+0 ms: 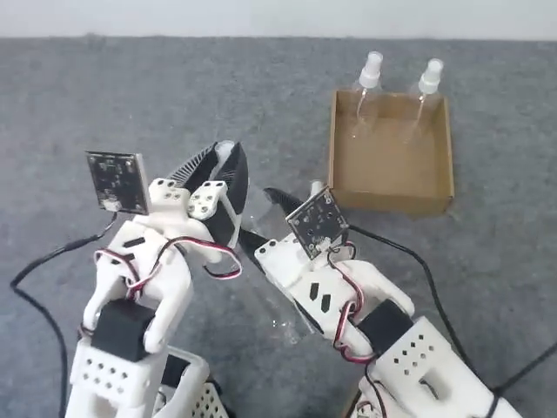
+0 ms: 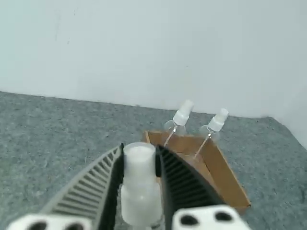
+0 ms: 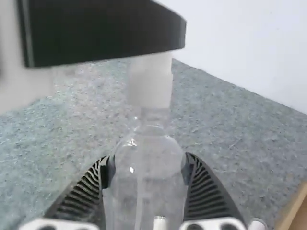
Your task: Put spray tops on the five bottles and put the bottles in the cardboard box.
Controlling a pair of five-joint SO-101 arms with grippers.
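Bottle [image 3: 146, 187], clear, is clenched at its shoulder between the two ribbed fingers of the right hand [image 3: 148, 165], held above the grey counter [image 1: 130, 104] and pointing at the left arm. Left hand [image 2: 139, 149] is closed on a white spray top [image 2: 139, 182], one finger pressed against each side of it. In the right wrist view the spray top sits directly over the bottle's neck and appears to touch it; whether it is fully seated cannot be determined, as that part is blurred. In the high view the two hands meet near the middle of the counter, in front of the arms. Box [image 1: 387, 202] lies on the counter beyond the right arm, well apart from both hands. Two capped bottles [image 1: 365, 96] stand upright inside it, side by side against its far wall.
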